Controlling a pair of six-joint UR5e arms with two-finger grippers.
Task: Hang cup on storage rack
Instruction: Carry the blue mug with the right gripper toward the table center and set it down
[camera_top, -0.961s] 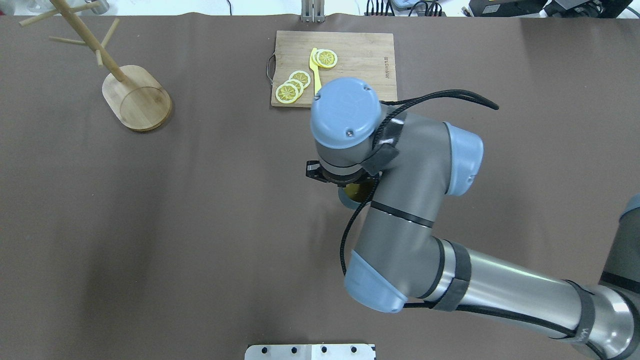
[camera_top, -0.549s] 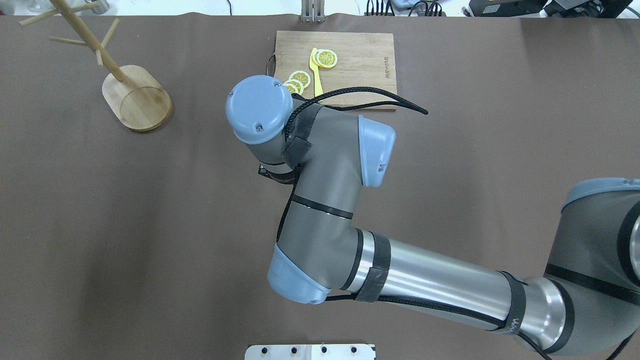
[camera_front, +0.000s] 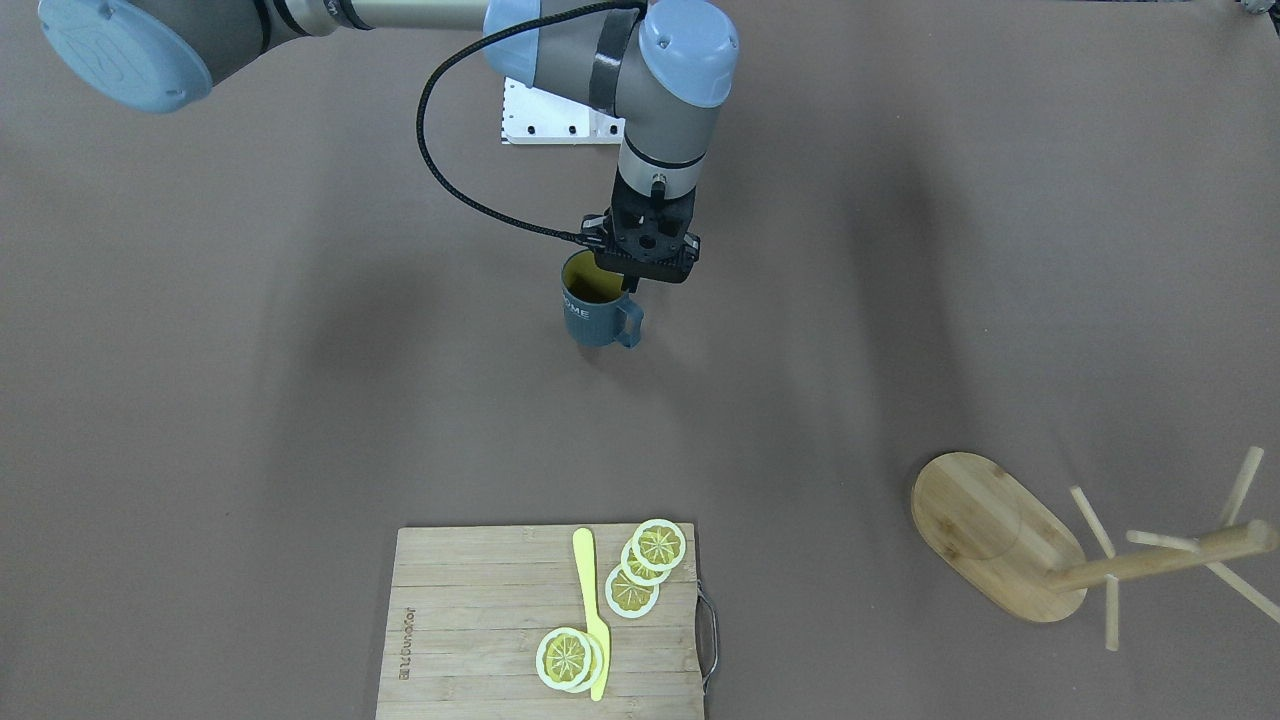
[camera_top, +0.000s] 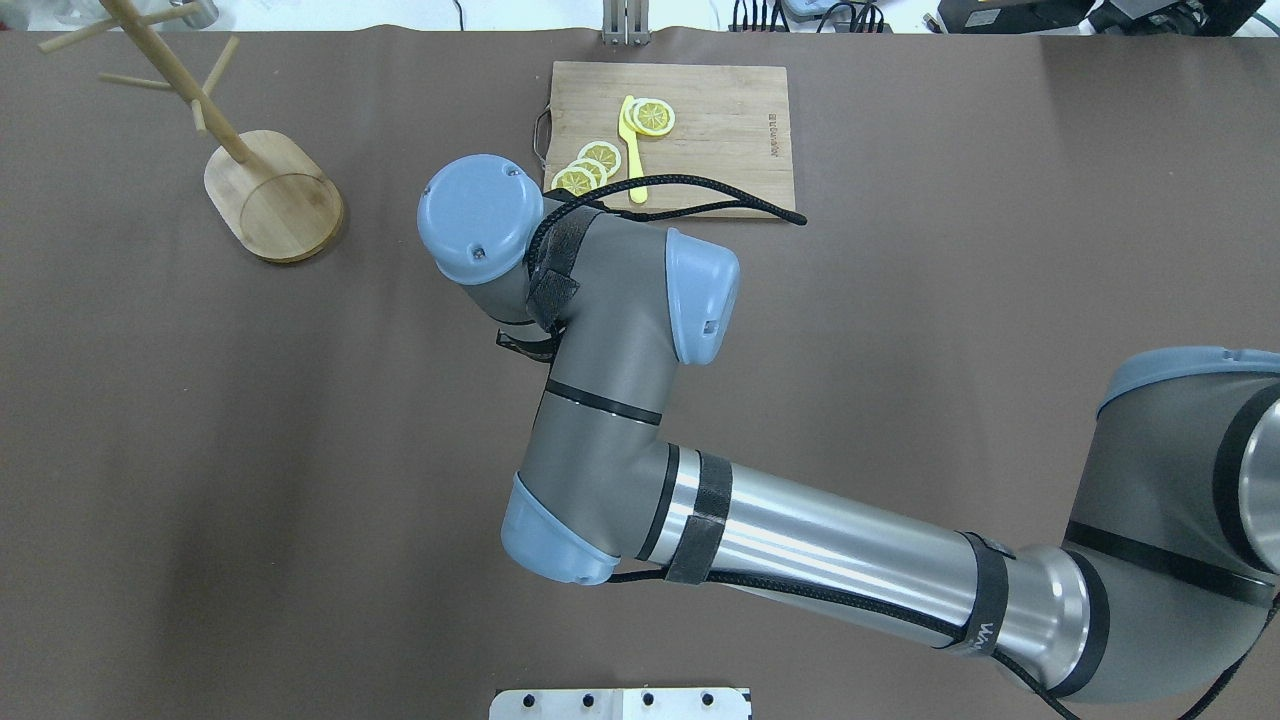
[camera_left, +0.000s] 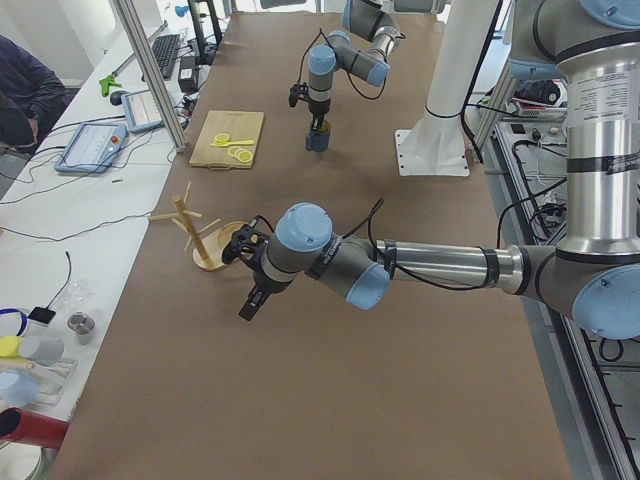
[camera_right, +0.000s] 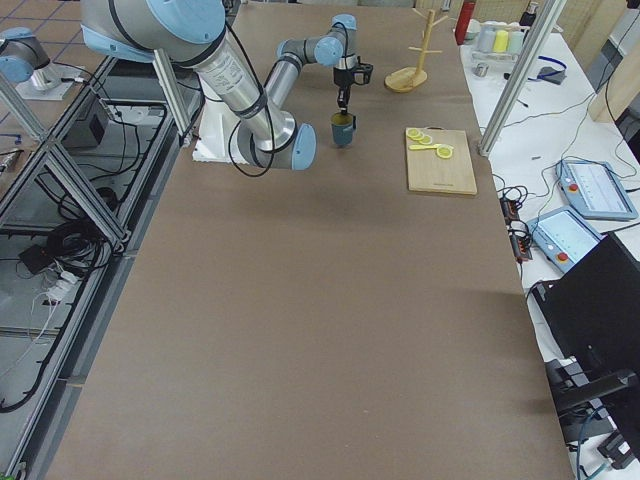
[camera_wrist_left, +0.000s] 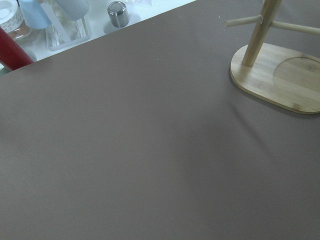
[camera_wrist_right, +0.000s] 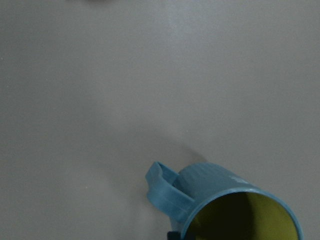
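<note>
The blue-grey cup (camera_front: 592, 318) with its yellow inside hangs just above the table near the middle. My right gripper (camera_front: 626, 284) is shut on its rim beside the handle. The right wrist view shows the cup (camera_wrist_right: 220, 190) low right, handle pointing left, with its shadow on the table. From overhead the right arm (camera_top: 600, 330) hides the cup. The bamboo storage rack (camera_top: 275, 195) stands upright at the far left, apart from the cup; its pegs are bare. My left gripper (camera_left: 246, 312) shows only in the exterior left view, high over the table near the rack (camera_left: 205, 240); open or shut I cannot tell.
A bamboo cutting board (camera_front: 470, 600) with lemon slices and a yellow knife lies at the table's far middle edge. A white mounting plate (camera_top: 620, 703) sits at the near edge. Bottles and a metal tin (camera_wrist_left: 118, 12) stand beyond the table's left end.
My right arm has swung left across the table toward the rack's side, carrying the cup. The cup showed under the wrist one second ago and is hidden beneath the arm now.
</note>
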